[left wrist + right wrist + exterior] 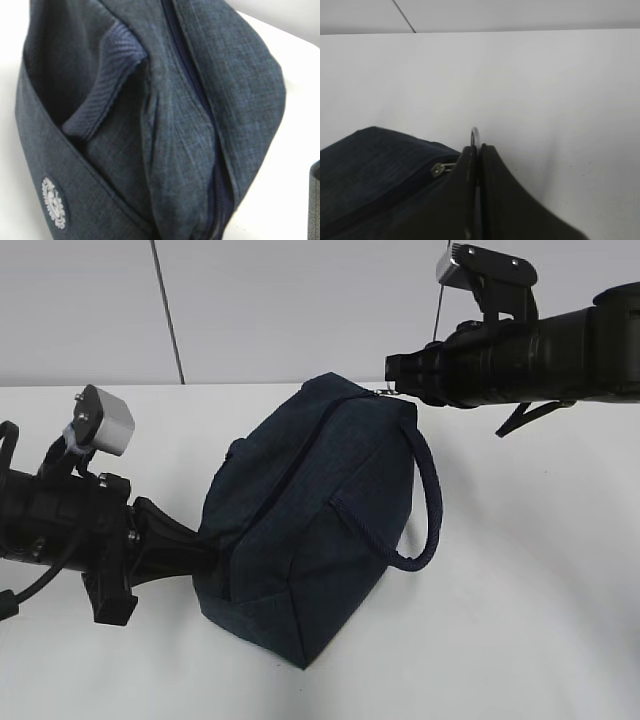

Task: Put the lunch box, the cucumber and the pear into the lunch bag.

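Lunch bag: dark navy, boxy, lying on the white table near the middle of the exterior view, tilted with its zipped top edge running up toward the back right.
Zipper: runs the length of the bag's top and looks closed along the whole stretch the left wrist view shows.
Ring pull: a thin metal ring at the bag's far upper corner, standing up just above the right gripper's tips.
Handle: a thick rounded cord loop hanging off the bag's right side, its lower end touching the table.
Right gripper: fingers pressed together with the ring pull pinched between them, reaching in from the upper right.
Left gripper: pushed against the bag's lower left end; its fingertips are hidden there, so I cannot tell whether they are spread or pinching fabric.
Badge: small round white emblem on the bag's side panel, seen only from the left wrist.
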`<state>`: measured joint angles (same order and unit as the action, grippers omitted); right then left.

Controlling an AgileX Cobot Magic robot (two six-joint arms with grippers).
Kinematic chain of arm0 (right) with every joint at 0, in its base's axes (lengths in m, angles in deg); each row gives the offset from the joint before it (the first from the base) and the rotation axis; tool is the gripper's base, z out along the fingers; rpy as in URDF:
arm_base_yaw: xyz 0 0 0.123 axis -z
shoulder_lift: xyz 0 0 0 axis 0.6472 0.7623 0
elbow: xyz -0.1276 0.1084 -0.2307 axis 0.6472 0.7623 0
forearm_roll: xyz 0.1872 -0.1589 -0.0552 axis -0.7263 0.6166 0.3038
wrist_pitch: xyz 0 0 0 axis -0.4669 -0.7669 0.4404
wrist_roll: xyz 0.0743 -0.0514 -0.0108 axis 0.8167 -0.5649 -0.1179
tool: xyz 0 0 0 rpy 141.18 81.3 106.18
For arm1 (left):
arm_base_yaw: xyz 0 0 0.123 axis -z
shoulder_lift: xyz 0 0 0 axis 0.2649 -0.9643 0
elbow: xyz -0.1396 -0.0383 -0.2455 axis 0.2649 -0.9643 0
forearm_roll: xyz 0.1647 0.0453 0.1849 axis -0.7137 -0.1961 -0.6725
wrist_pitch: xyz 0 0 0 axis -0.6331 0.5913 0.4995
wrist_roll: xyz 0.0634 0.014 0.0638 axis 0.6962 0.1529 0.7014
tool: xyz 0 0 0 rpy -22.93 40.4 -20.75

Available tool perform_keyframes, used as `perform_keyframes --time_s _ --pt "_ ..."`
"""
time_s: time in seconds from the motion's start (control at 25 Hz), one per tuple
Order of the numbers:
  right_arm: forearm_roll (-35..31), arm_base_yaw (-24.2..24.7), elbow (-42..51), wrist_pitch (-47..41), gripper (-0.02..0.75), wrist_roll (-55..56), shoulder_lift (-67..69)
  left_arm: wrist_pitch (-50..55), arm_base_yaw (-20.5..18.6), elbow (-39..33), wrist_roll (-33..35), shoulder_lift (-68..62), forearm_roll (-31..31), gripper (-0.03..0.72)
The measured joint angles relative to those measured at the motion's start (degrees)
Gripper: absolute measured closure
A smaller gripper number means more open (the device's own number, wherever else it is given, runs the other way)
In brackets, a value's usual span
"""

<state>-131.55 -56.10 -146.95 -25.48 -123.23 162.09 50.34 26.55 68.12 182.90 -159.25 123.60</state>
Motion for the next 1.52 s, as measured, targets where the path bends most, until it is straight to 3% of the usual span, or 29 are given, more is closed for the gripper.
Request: perform_keyframes --time_s 0.28,0.8,1.28,1.4,1.52 --pt "0.3 3.3 -3.8 -3.8 0.732 1.1 6.6 -1.0 0.0 0.0 0.0 0.0 0.0 0.701" --pt "0.8 4.0 -6.7 -6.6 0.732 3.8 14.5 -2.2 0.0 0.0 0.0 0.0 0.0 0.701" --pt "9.5 4.6 -6.9 -9.8 0.731 11.4 15.9 -3.2 0.0 0.0 -0.6 0.0 0.3 0.701" --pt "10.3 5.9 -6.9 -14.0 0.643 11.5 16.1 -3.5 0.0 -0.1 -1.7 0.0 0.3 0.682" --pt "10.9 8.3 -6.9 -18.7 0.417 11.5 16.1 -4.1 0.0 -0.2 -2.9 0.0 -0.2 0.573"
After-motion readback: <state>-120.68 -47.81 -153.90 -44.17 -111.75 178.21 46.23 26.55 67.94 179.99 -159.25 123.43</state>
